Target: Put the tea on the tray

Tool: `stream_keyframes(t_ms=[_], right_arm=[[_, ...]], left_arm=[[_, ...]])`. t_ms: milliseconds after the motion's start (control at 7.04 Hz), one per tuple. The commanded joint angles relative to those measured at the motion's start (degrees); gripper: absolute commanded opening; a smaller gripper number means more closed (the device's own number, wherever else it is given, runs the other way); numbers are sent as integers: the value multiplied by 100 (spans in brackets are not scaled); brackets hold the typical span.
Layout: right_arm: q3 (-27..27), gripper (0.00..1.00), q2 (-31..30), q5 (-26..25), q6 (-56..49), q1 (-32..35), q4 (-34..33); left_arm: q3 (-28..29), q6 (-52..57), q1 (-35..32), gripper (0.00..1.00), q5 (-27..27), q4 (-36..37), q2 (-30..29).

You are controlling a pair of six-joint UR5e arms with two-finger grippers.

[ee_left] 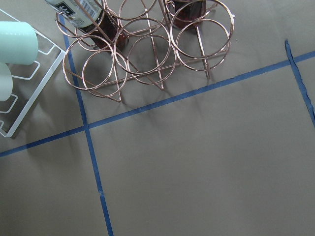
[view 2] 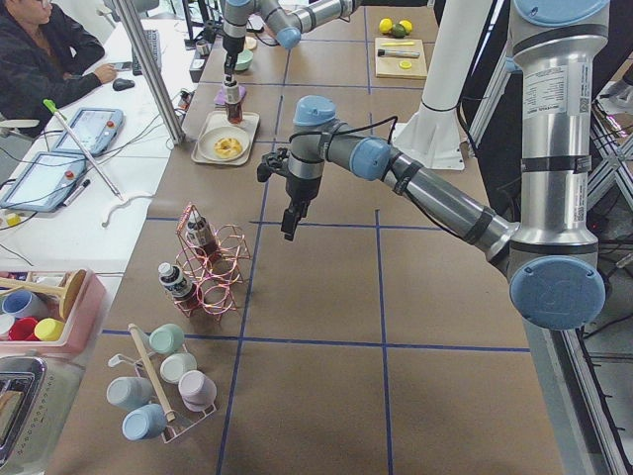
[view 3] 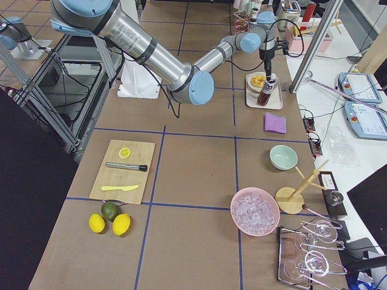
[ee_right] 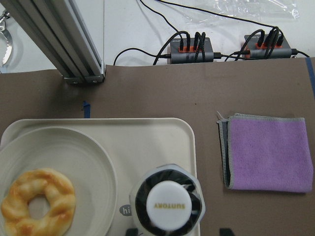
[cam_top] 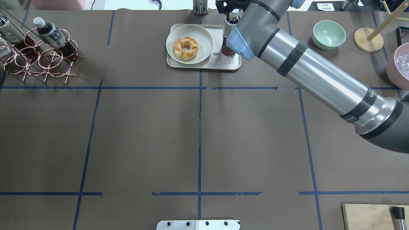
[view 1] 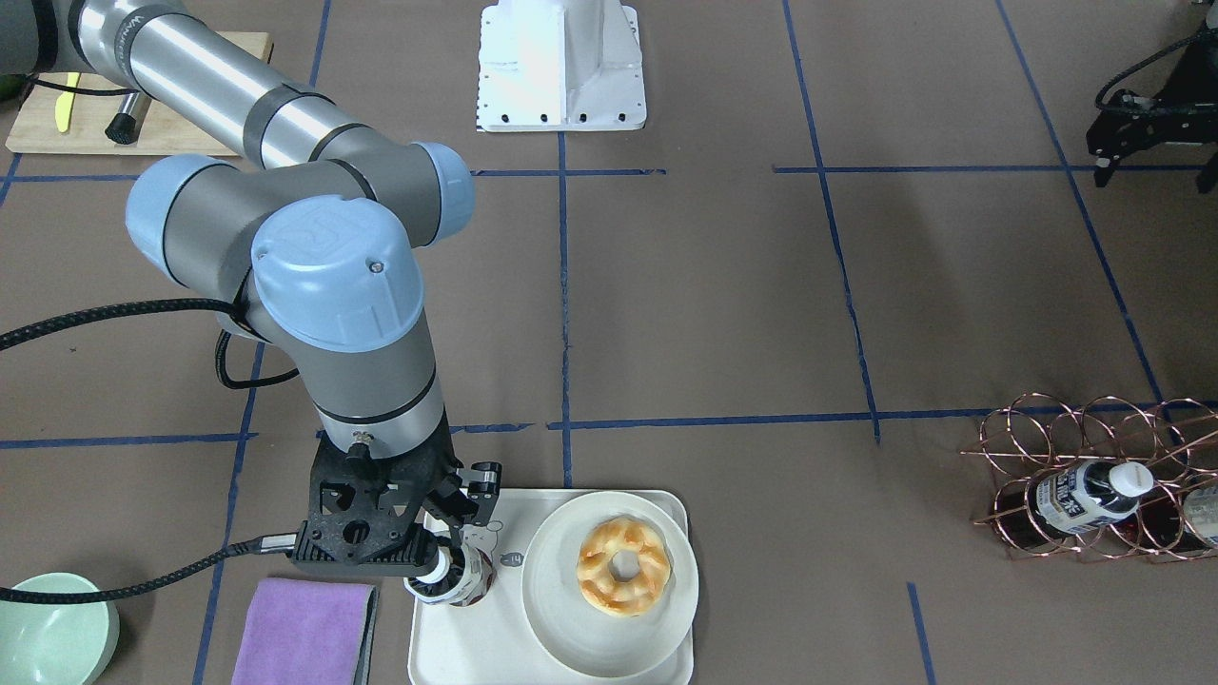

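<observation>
**Risk of a topple at release**

The right hand [view 1: 447,561] hangs straight down over the small, clear plastic tea bottle [view 1: 468,574] of dark brown liquid with a white screw cap. Its fingers stand on either side of the bottle, but I cannot tell whether they press on it or stand slightly off. The tea bottle is upright at one end of the off-white rectangular plastic tray [view 1: 466,652]. It is just beside the rim nearest the folded purple cloth [view 1: 304,633] and near the round cream plate [view 1: 561,628] that carries a glazed ring pastry [view 1: 623,578].

That rim looks like the main hazard. If the base rests partly on the raised edge, the tall, narrow bottle may lean and fall once it is let go, most likely outward onto the cloth. A lopsided opening, or a finger catching the cap on the way up, could drag it over too. A sideways retreat could knock it against the plate.

The left hand [view 2: 288,228] hangs well apart over the brown paper surface [view 1: 714,314] near the copper wire rack [view 1: 1075,476], and it is open.
</observation>
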Motion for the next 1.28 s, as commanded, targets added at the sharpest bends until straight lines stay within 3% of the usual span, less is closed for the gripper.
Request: stream_keyframes(t_ms=[0, 142, 284, 426, 710, 994, 1136], right_arm=[[-7, 99, -7, 0, -95, 8, 0], [37, 99, 28, 61, -182, 61, 17], [220, 100, 2, 540, -209, 200, -26], [831, 100, -285, 858, -210, 376, -235], [3077, 100, -1565, 975, -602, 552, -1286], [4750, 100, -2743, 1002, -1725, 851, -2264], [5122, 100, -3349, 1394, -2200, 1174, -2302]], left_arm=[[1, 0, 0, 100, 0, 0, -8], [9, 0, 0, 100, 0, 0, -8], [9, 9, 0, 100, 0, 0, 1], [9, 9, 0, 100, 0, 0, 10], [114, 9, -166, 100, -35, 26, 45], [997, 933, -1067, 100, -1101, 35, -24], [1707, 1532, -1629, 100, -1586, 35, -60]])
